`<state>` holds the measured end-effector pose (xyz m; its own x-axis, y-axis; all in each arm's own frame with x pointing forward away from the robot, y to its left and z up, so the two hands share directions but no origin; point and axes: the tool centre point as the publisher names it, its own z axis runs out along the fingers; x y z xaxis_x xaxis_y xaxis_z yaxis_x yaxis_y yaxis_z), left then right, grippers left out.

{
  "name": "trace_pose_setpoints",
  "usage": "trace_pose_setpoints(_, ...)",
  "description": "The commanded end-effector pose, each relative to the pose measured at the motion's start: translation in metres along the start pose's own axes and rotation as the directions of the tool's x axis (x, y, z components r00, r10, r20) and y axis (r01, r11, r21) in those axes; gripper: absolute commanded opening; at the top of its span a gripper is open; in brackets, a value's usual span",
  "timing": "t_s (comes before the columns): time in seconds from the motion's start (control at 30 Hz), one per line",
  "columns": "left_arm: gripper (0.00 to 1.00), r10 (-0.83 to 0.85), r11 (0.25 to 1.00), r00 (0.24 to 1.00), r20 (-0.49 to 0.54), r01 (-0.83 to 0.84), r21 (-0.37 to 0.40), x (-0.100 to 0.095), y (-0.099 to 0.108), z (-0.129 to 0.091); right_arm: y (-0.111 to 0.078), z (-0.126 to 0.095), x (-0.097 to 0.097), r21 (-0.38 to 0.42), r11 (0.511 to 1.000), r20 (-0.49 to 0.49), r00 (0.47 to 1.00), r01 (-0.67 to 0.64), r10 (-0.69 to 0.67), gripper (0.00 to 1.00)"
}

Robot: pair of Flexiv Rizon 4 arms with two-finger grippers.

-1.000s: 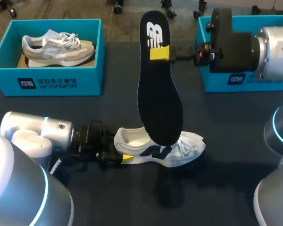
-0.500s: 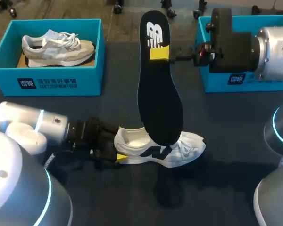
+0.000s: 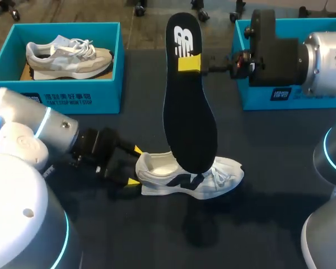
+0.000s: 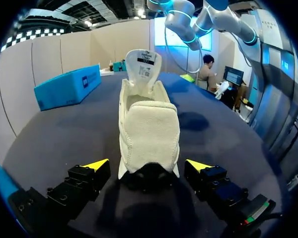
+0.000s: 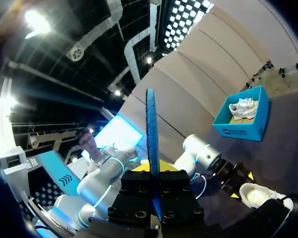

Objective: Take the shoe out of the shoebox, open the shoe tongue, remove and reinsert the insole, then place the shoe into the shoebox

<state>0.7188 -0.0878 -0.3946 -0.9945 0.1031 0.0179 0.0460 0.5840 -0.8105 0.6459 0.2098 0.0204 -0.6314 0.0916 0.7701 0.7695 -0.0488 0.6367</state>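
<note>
While left pincer (image 4: pixel 148 164) gapes, shoe (image 4: pixel 149 124) just ahead

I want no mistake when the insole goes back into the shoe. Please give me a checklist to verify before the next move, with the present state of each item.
1. Grip of the right jaws on the insole: ok, it is held on edge between them.
2. The shoe sole down on the table: ok.
3. The tongue pulled up, opening free: ok.
4. Hold of the left jaws on the shoe: not ok; they stand open on both sides of the heel, not touching.
5. Lower end of the insole lined up with the opening: cannot tell; it overlaps the shoe in the head view, height unclear.
</note>
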Motion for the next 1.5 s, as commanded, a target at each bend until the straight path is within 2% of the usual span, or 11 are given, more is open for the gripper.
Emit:
trace_pose_setpoints(0.03,1.0,-0.003,0.999,1.0,-0.003,0.003,-0.054,0.001,-0.005,-0.005,0.001,0.005,0.0,-0.001,1.0,0.003,1.0,-0.001,0.001,0.0)
trace_pose_setpoints(0.3,1.0,0.003,0.999,1.0,-0.02,-0.005,-0.051,0.0,-0.007,-0.006,0.001,0.005,0.0,-0.001,1.0,0.003,1.0,-0.001,0.001,0.0)
trace_pose_setpoints(0.77,1.0,0.029,0.943,0.998,-0.054,-0.045,-0.329,-0.011,-0.021,-0.027,0.001,0.005,0.0,-0.001,1.0,0.003,1.0,-0.001,0.001,0.0)
trace_pose_setpoints(0.9,1.0,0.037,0.901,0.998,-0.059,-0.059,-0.43,-0.012,-0.026,-0.028,0.001,0.005,0.0,-0.001,1.0,0.003,1.0,-0.001,0.001,0.0)
trace_pose_setpoints(1.17,1.0,0.064,0.804,0.992,-0.113,-0.118,-0.583,-0.008,-0.041,-0.027,0.001,0.005,0.0,-0.001,1.0,0.003,1.0,-0.001,0.001,0.0)
trace_pose_setpoints(1.37,1.0,0.013,0.744,0.99,-0.141,-0.104,-0.66,-0.003,-0.053,-0.024,0.001,0.005,0.0,-0.001,1.0,0.003,1.0,-0.001,0.001,0.0)
trace_pose_setpoints(1.5,1.0,-0.008,0.71,0.994,-0.11,-0.071,-0.701,0.0,-0.056,-0.023,0.001,0.005,0.0,-0.001,1.0,0.003,1.0,-0.001,0.001,0.0)
